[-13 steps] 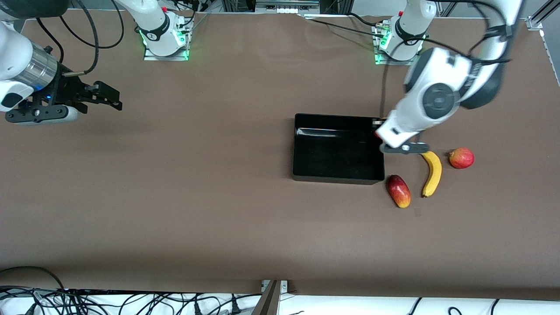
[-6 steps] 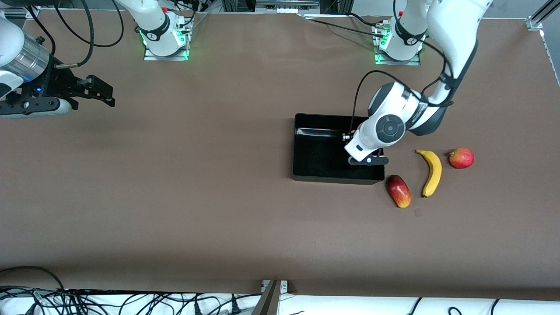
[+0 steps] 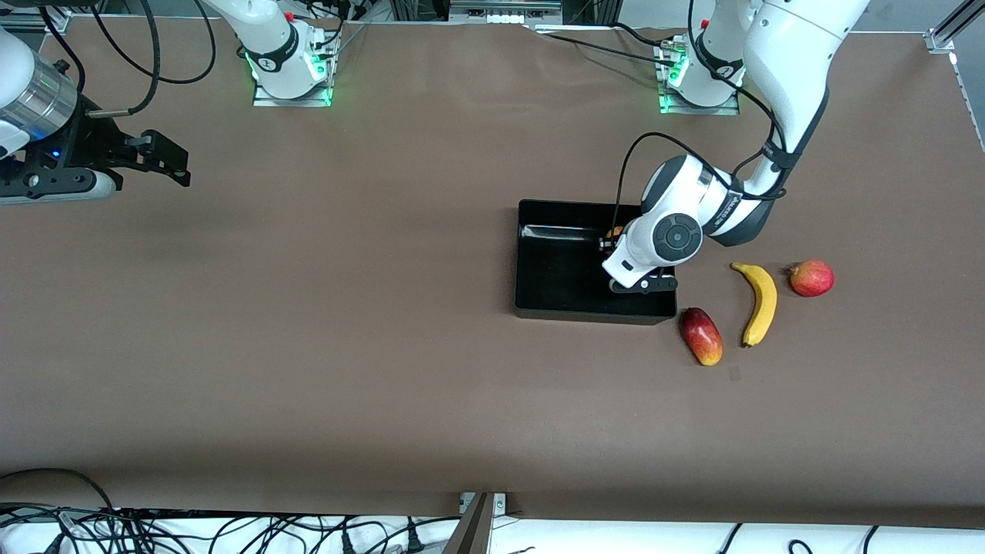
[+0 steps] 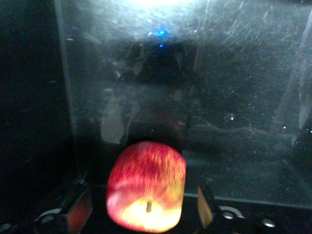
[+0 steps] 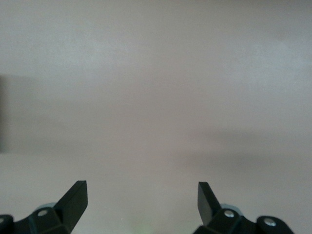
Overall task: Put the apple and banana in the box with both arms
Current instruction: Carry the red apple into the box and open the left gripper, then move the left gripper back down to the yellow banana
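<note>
The black box (image 3: 560, 271) sits mid-table toward the left arm's end. My left gripper (image 3: 617, 245) is low inside it, mostly hidden under its wrist. In the left wrist view the red apple (image 4: 146, 192) with its yellow stem dimple sits between the spread fingers (image 4: 204, 207), with a gap on each side, over the box floor (image 4: 234, 97). A sliver of the apple (image 3: 614, 231) shows in the front view. The banana (image 3: 760, 304) lies on the table beside the box. My right gripper (image 3: 163, 158) waits open and empty over bare table at the right arm's end (image 5: 141, 195).
An oblong red-and-yellow fruit (image 3: 701, 336) lies by the box corner nearest the front camera. A round red-orange fruit (image 3: 812, 278) lies beside the banana, toward the left arm's end. Cables run along the table edge nearest the front camera.
My left arm swung from above the banana's tip at the box's end to inside the box and lowered. My right gripper drew back slightly toward its end of the table.
</note>
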You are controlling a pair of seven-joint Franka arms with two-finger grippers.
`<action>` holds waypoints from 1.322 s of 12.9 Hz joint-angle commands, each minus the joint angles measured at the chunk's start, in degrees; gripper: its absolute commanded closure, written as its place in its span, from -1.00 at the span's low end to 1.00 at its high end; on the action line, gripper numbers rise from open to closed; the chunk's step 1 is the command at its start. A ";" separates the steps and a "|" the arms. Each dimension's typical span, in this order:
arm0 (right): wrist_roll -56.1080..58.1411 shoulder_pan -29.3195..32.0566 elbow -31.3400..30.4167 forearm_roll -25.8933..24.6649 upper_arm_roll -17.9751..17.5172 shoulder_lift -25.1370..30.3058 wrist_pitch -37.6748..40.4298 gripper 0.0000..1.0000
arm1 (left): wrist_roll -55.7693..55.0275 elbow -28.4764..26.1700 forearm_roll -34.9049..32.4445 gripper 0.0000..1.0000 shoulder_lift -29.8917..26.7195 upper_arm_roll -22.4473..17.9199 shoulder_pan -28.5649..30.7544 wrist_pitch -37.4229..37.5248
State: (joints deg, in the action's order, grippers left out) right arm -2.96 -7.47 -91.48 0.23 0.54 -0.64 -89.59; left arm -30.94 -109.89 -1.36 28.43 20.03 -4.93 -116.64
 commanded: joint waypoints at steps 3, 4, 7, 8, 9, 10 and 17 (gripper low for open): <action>-0.20 1.23 1.22 -0.85 -0.89 -0.95 0.47 -1.00 | -0.01 14.50 -4.93 -1.00 -4.53 -1.75 7.53 21.69; -0.20 1.32 1.22 -0.85 -0.80 -0.95 0.29 -1.00 | 4.52 14.79 -9.84 -1.00 -4.35 -1.66 10.17 21.63; -0.20 1.41 1.22 -0.85 -0.80 -0.95 -0.24 -1.00 | 21.47 15.50 -14.89 -1.00 0.03 -1.75 16.24 14.89; -0.20 1.41 1.22 -0.85 -0.80 -0.95 -0.24 -1.00 | 29.45 15.50 -14.90 -1.00 2.66 -1.75 19.40 10.60; -0.20 1.41 1.22 -0.76 -0.80 -0.95 -0.24 -1.00 | 36.84 15.32 -14.72 -1.00 4.77 -1.66 21.86 6.72; -0.20 1.32 1.22 -0.68 -0.80 -0.95 -0.24 -1.00 | 39.00 14.80 -14.11 -1.00 5.84 -1.58 22.93 4.34; -0.29 1.23 1.22 -0.67 -0.80 -0.95 -0.24 -1.00 | 40.43 4.61 -14.90 -0.70 6.20 -1.84 25.23 -6.47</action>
State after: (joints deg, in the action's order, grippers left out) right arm -2.98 -6.90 -91.34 0.20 0.53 -1.20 -90.00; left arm 8.13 -100.97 -15.06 36.02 17.90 18.69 -118.83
